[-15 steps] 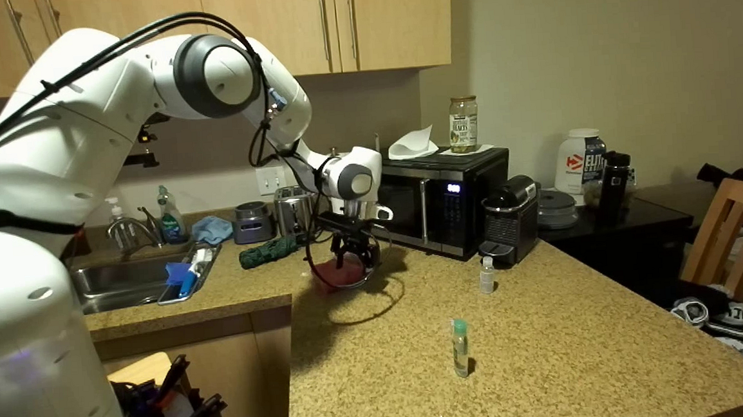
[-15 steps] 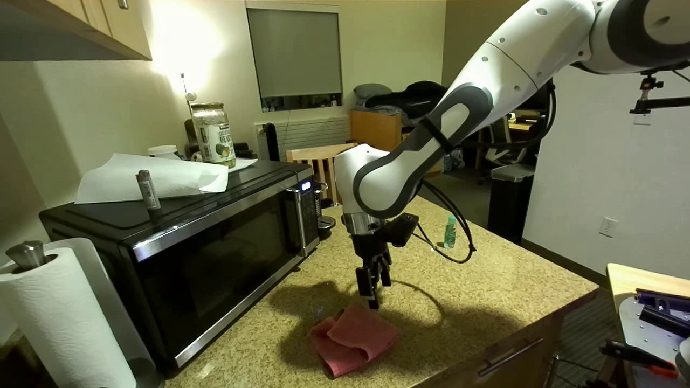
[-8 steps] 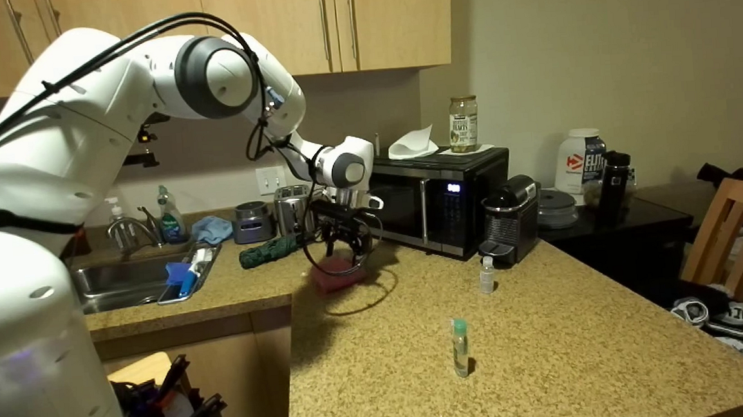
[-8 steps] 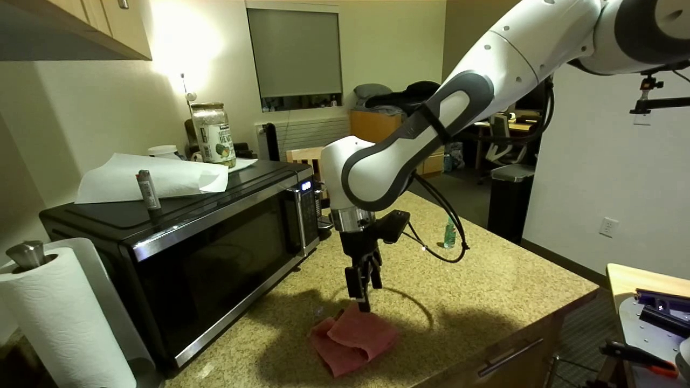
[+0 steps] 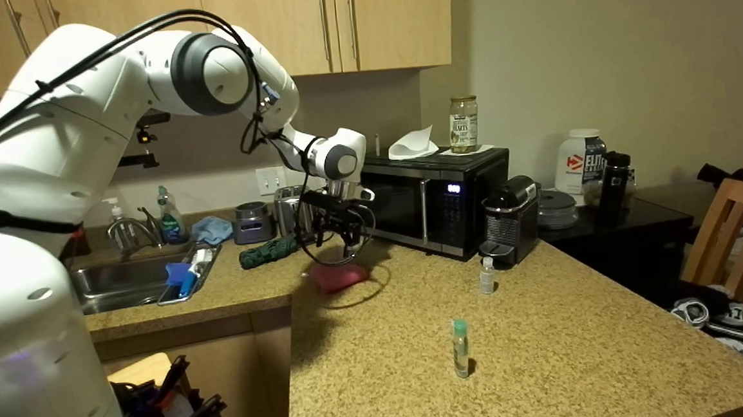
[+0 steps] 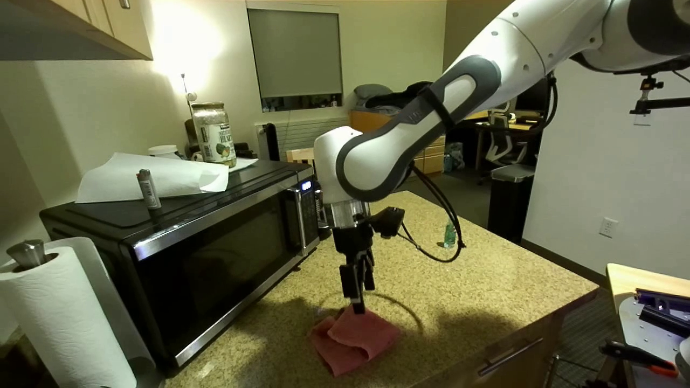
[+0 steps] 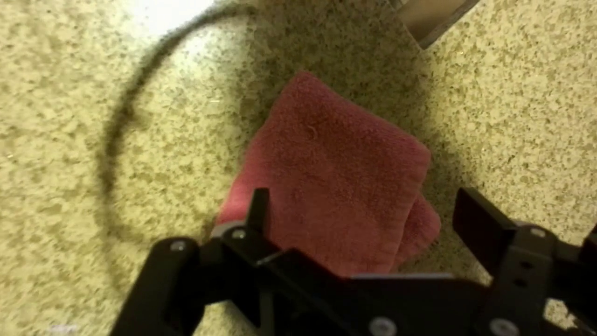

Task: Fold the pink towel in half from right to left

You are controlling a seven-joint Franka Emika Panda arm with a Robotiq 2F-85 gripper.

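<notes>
On the speckled counter (image 6: pixel 485 269), near the microwave (image 6: pixel 215 285) and to its right in an exterior view, the pink towel (image 6: pixel 369 334) lies with one layer turned over another. Above its far part hangs the gripper (image 6: pixel 363 299), pointing down, jaws spread wide and gripping nothing. Seen from the wrist, one fingertip (image 7: pixel 259 205) overlaps the towel's left edge and the other stands off to its right; whether that edge is touched, I cannot tell.
</notes>
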